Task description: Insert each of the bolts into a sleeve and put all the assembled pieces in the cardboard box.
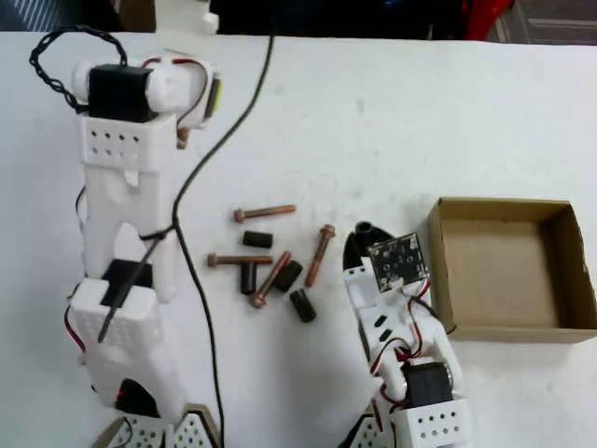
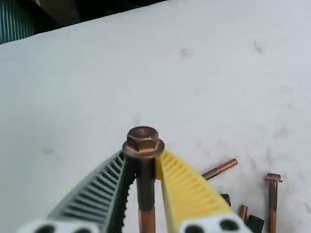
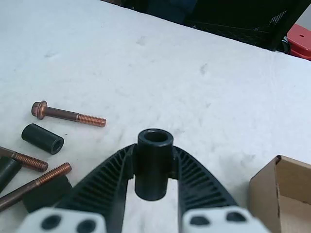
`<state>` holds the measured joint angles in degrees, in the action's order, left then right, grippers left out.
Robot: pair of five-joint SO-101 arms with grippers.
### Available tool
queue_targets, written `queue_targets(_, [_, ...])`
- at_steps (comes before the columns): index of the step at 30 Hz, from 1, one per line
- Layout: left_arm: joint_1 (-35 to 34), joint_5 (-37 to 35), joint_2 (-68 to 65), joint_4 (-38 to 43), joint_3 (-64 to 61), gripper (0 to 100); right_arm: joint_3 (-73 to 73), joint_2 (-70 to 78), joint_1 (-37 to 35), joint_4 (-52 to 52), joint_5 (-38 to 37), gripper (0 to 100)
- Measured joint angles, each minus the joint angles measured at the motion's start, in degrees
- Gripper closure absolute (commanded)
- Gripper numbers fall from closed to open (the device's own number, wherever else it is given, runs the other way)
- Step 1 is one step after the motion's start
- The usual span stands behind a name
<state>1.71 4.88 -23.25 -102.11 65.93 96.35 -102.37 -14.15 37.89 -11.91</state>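
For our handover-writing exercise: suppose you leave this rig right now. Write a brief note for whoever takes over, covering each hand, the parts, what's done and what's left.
Left hand: shut on a bolt.
Right hand: shut on a sleeve, bore facing outward, near the box.
On the table between the arms: four loose bolts and four loose sleeves.
Done: nothing assembled; the box looks empty.
Left: join the held bolt and sleeve, box the piece, then do the four loose pairs.
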Motion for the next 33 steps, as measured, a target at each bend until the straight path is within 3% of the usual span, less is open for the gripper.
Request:
queue_targets(6, [-0.97, 0.00, 1.32, 0.00, -0.88, 98, 0.00, 0.00, 0.00, 0.00, 0.00, 98.1])
queue_targets(12, [-0.88, 0.00, 12.40, 0.00, -3.69, 98, 0.00, 0.00, 0.00, 0.00, 0.00, 98.1])
queue_targets(25, [-0.53, 0.00, 39.12, 2.29, -38.24, 98, 0.00, 0.00, -0.44, 0.00, 0.00, 98.1])
queue_targets(33, [-0.44, 0.00, 50.55, 11.87, -57.67, 98, 0.00, 0.00, -9.67, 0.00, 0.09, 98.1])
